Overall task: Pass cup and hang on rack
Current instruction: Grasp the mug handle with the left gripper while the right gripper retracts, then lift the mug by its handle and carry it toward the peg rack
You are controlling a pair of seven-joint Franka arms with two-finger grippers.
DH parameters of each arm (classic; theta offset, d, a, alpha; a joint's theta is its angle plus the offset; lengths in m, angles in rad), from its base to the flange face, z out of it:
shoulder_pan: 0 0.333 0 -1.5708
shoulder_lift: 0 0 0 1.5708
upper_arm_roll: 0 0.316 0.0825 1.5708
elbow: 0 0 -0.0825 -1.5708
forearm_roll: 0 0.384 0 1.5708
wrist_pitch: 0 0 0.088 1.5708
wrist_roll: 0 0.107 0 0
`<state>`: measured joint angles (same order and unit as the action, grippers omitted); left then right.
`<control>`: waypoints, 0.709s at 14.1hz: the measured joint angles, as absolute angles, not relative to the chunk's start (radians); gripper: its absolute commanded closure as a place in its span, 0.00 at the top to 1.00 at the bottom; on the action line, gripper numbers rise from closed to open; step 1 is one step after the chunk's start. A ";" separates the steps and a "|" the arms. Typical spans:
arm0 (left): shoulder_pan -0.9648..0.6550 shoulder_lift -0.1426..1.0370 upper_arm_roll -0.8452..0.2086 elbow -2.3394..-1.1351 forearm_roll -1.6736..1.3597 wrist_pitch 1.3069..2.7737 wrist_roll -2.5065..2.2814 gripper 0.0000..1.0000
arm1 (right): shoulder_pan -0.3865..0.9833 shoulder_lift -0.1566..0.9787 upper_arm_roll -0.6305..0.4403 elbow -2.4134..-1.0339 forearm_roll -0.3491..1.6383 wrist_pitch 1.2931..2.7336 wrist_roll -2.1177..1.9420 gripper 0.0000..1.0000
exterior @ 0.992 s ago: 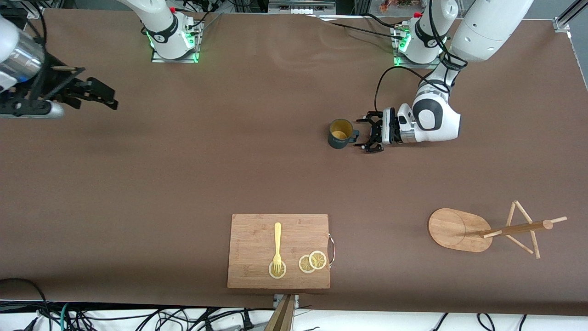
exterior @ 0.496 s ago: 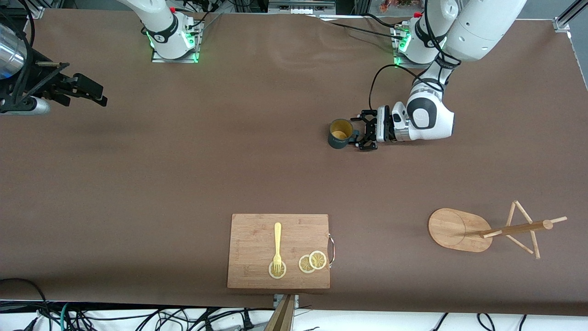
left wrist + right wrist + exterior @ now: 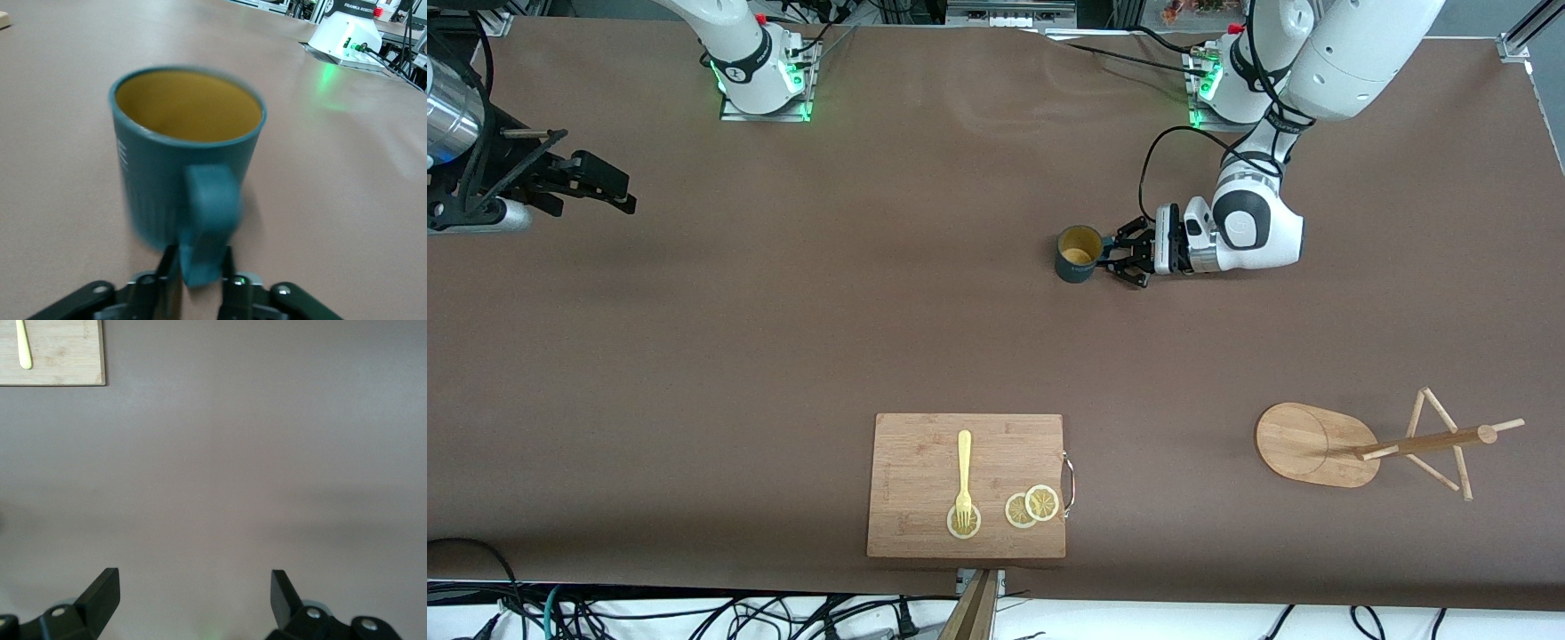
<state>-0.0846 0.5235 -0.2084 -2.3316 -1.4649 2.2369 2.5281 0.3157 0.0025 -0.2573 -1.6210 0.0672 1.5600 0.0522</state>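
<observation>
The dark teal cup [image 3: 1078, 253] with a mustard-yellow inside stands upright on the brown table, its handle turned toward the left arm's end. My left gripper [image 3: 1119, 259] lies low and level beside it, shut on the handle. In the left wrist view the cup [image 3: 187, 147] fills the picture and my left gripper [image 3: 198, 270] has a finger on each side of the handle [image 3: 210, 213]. The wooden rack [image 3: 1423, 442] stands nearer the front camera, at the left arm's end. My right gripper [image 3: 609, 185] is open and empty over the right arm's end, and it also shows in the right wrist view [image 3: 193, 593].
A wooden cutting board [image 3: 925, 471] lies near the front edge with a yellow fork [image 3: 963, 476] and lemon slices [image 3: 1032, 506] on it. Its corner [image 3: 60, 360] shows in the right wrist view. The arm bases stand along the table edge farthest from the front camera.
My left gripper has moved in on the cup and shut on its handle; the cup has shifted slightly toward the right arm's end. My right gripper has drawn back a little.
</observation>
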 measured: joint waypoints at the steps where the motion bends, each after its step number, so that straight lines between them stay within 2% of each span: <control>1: -0.083 0.524 -0.208 -2.332 -1.472 2.237 2.493 0.00 | 0.245 0.007 -0.190 -1.620 0.066 1.560 0.051 1.00; 3: -0.081 0.517 -0.207 -2.328 -1.473 2.234 2.379 0.00 | 0.088 0.009 -0.035 -1.618 0.064 1.560 0.047 1.00; 4: -0.081 0.509 -0.207 -2.323 -1.473 2.231 2.320 0.00 | 0.047 0.009 0.004 -1.616 0.064 1.559 0.046 1.00; 7: -0.080 0.449 -0.207 -2.311 -1.471 2.189 2.104 0.00 | 0.020 0.006 0.024 -1.616 0.064 1.551 0.045 1.00; 10: -0.055 0.336 -0.206 -2.299 -1.374 2.137 1.778 0.00 | 0.019 0.003 0.025 -1.616 0.034 1.550 0.031 1.00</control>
<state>-0.0551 0.3358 -0.2064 -2.2988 -1.3742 2.1368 1.7784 0.0188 0.0031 0.0247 -1.6155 0.0342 1.5499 0.0308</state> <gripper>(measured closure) 0.789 0.000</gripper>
